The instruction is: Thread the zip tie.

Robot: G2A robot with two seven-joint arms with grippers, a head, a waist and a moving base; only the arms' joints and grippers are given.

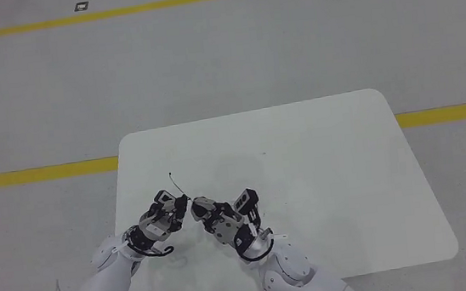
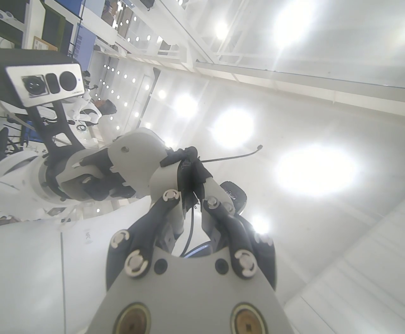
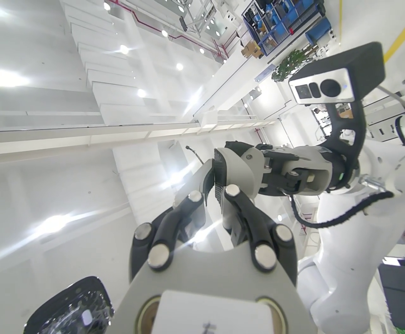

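A thin black zip tie (image 1: 177, 184) sticks up and away from the spot where my two grippers meet, above the left part of the table. My left gripper (image 1: 183, 205) is shut on the tie's strap. In the left wrist view the zip tie (image 2: 231, 157) runs out past the left gripper (image 2: 190, 169) to its small head, and the rest of the strap hangs back between the fingers. My right gripper (image 1: 198, 207) faces the left one tip to tip. The right gripper (image 3: 211, 178) is shut, and I cannot see whether the zip tie (image 3: 195, 154) lies between its pads.
The white table (image 1: 319, 153) stretches far and to the right of the grippers. Grey floor with yellow lines surrounds it.
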